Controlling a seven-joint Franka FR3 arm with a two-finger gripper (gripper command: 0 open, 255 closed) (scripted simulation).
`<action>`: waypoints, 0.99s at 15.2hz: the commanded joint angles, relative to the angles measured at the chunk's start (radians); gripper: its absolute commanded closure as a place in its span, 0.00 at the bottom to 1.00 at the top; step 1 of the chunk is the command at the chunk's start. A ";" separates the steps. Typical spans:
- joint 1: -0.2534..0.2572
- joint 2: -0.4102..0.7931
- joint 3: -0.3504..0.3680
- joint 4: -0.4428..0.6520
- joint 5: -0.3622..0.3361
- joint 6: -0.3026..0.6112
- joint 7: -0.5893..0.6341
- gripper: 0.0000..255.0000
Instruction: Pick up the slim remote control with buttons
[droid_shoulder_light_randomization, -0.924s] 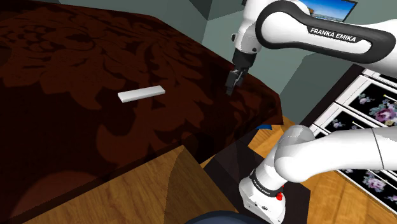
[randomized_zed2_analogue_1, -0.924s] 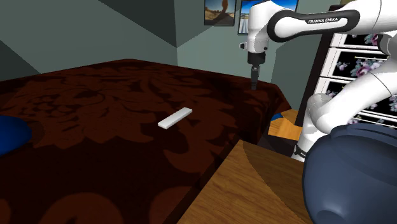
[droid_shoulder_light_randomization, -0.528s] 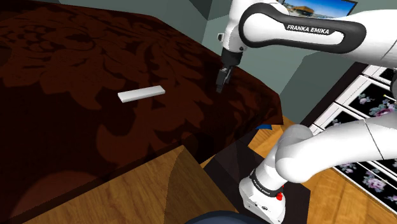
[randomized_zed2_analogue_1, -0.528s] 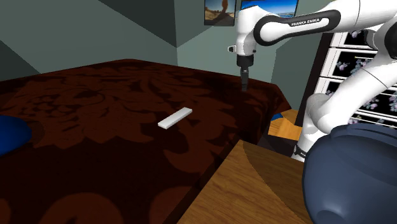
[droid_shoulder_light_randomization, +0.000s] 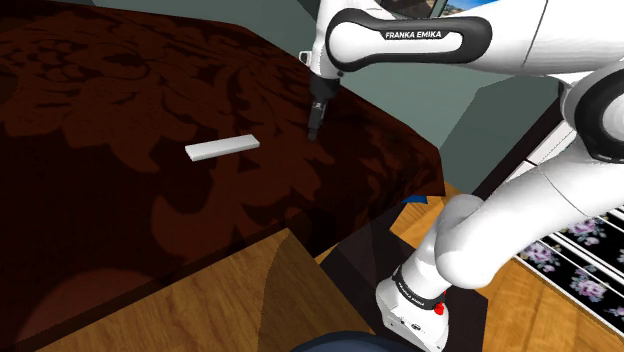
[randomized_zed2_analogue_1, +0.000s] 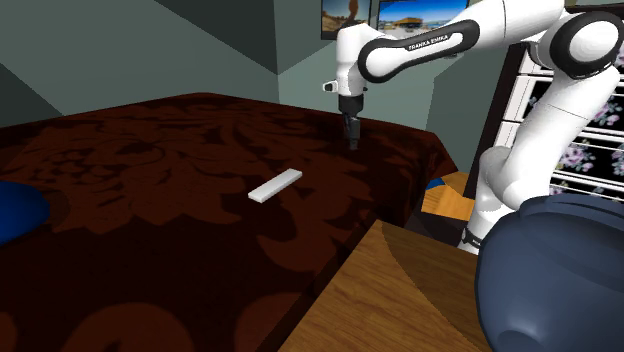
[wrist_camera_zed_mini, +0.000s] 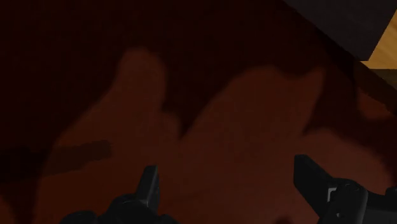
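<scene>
Wrist view: gripper (wrist_camera_zed_mini: 226, 181) fingers apart, empty, over dark red cover (wrist_camera_zed_mini: 210, 102).
Remote (droid_shoulder_light_randomization: 221, 149): flat on cover, shoulder view centre-left, well apart from gripper.
Handling: likely light, stiff, thin.
Grasp: across narrow width, mid-length.

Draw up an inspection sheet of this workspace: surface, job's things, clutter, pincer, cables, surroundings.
Surface: dark red patterned cover; a wooden board lies at its near edge.
Job's things: white slim remote lies flat on the cover, untouched; no buttons visible.
Clutter: blue object at the second exterior view's left edge; dark blue rounded thing at its lower right.
Grippers: pincer above the cover, apart from the remote, open and empty.
Cables: nothing seen.
Surroundings: grey-green walls, framed pictures, floral-panelled cabinet.
</scene>
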 joint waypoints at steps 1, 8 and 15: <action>0.015 0.072 -0.007 0.045 0.011 0.031 -0.067 0.00; 0.057 0.317 0.004 0.248 0.064 0.081 -0.272 0.00; 0.085 0.547 0.050 0.483 0.105 0.080 -0.452 0.00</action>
